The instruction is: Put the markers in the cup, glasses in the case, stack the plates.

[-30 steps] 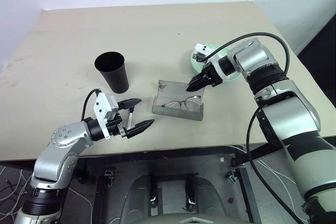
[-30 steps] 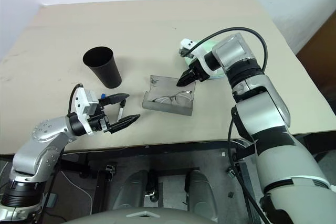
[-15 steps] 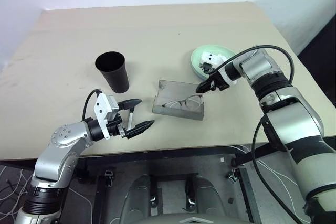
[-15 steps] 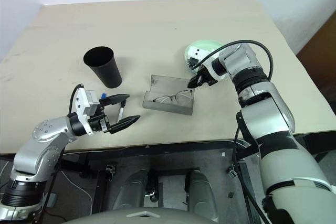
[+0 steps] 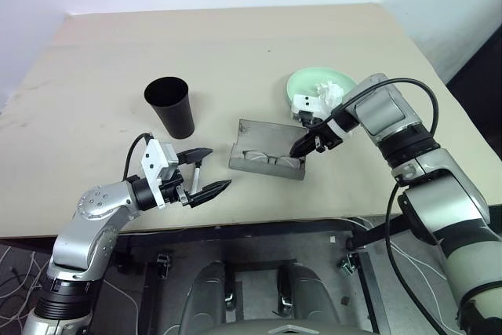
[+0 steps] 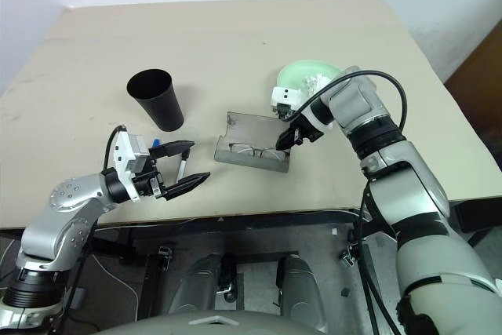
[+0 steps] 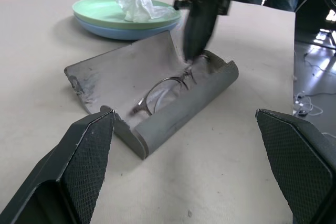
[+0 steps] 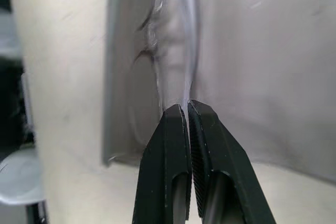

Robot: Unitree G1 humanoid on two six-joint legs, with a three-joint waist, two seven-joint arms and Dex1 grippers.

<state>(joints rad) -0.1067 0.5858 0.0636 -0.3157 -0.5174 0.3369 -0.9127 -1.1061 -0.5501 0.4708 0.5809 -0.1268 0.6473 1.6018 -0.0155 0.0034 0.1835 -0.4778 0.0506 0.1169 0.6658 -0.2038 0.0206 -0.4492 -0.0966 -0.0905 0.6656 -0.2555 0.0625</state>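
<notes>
Over the open grey rectangular hard case (image 5: 267,156), we are pressing our right gripper (image 5: 299,149), fingers closed together, at the thin dark-framed glasses (image 7: 169,86) lying inside. Our left gripper (image 5: 205,172) is hovering wide open above the beige tabletop (image 5: 235,52), near a black tapered cup (image 5: 170,107).

Black cup (image 5: 169,106), grey case (image 5: 267,156) — mint-green, perhaps blue plates (image 7: 126,17)
</notes>
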